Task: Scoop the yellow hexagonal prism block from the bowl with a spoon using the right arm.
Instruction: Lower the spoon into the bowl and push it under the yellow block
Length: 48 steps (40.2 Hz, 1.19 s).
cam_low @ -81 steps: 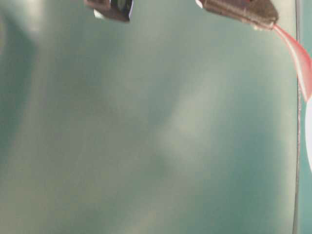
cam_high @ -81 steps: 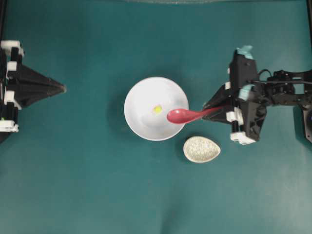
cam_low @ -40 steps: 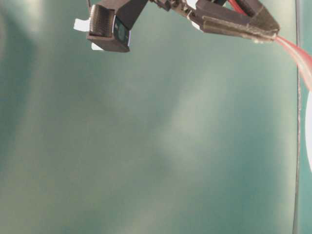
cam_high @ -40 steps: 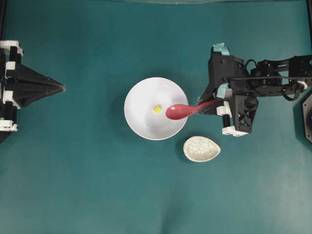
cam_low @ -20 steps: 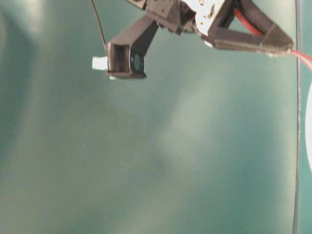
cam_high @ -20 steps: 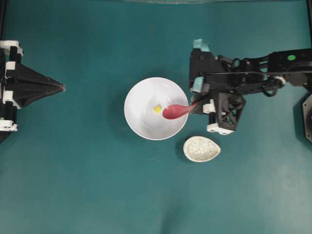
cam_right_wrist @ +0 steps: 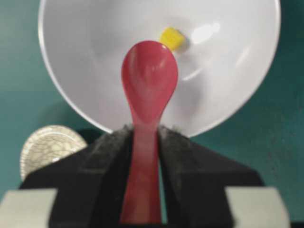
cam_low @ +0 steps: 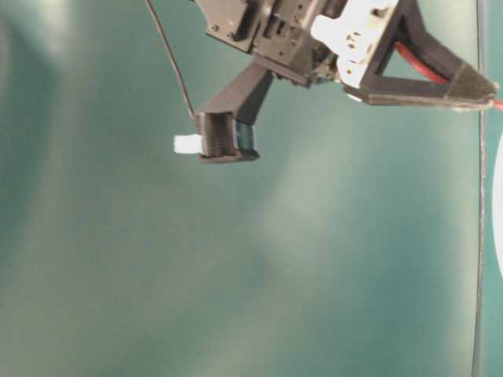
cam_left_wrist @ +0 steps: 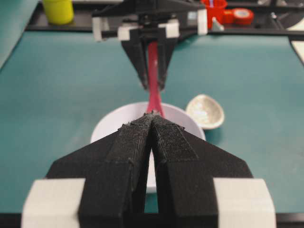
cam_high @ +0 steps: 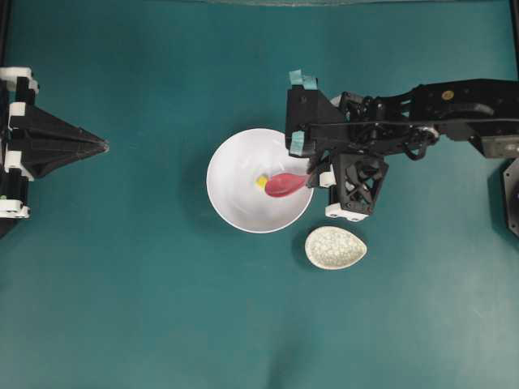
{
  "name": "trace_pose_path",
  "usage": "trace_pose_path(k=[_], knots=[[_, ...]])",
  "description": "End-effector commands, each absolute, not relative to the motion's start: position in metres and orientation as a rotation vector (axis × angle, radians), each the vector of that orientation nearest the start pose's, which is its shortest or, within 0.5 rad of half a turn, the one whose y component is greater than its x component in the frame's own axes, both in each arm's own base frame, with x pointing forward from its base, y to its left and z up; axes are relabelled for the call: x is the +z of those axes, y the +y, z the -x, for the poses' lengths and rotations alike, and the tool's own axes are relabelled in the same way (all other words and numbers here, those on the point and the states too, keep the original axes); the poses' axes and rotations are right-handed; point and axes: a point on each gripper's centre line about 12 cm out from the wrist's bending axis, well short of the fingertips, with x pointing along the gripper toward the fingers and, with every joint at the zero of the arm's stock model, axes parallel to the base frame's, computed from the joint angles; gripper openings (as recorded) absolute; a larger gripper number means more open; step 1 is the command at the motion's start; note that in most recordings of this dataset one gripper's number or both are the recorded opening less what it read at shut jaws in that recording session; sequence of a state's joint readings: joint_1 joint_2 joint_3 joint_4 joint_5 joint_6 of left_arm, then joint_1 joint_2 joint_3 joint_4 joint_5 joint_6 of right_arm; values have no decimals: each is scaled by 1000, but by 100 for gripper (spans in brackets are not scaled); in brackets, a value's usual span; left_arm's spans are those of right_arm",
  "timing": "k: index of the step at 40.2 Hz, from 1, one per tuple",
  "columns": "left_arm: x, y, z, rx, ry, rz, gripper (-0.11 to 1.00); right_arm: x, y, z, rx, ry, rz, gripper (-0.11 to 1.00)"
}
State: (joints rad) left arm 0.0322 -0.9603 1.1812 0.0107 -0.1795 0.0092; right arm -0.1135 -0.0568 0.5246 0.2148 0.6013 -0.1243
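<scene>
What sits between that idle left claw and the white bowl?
Nothing: the overhead view shows only bare green table between the left tool and the bowl.

The spoon [cam_right_wrist: 148, 90] looked glossy red plastic; the white bowl [cam_right_wrist: 85, 71] was smooth and shiny. The spoon rest [cam_high: 335, 247] showed crackled glaze. The right pincer's fingers [cam_right_wrist: 99, 161] looked rough, matt black. The bench [cam_high: 162, 308] was matt teal.

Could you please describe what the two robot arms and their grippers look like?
Both are black. The right gripper has pointed textured fingers, white fittings, teal tape pieces, a lattice bracket and a thin black cable. The left gripper tapers to a point, with white fittings and no teal tape.
</scene>
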Motion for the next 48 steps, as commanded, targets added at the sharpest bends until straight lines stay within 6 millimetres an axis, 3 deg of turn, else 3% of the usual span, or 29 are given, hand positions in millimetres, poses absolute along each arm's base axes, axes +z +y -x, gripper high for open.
trace_pose_path(k=[1, 28, 48], knots=[[288, 6, -201, 31, 10, -24, -1, 201, -30, -372, -34, 1027, -160, 24], [288, 6, -201, 31, 8, -24, -1, 175, -30, -385, -38, 1074, -151, 24], [288, 6, -201, 31, 8, -24, -1, 170, -32, -399, -44, 1015, -138, 24]])
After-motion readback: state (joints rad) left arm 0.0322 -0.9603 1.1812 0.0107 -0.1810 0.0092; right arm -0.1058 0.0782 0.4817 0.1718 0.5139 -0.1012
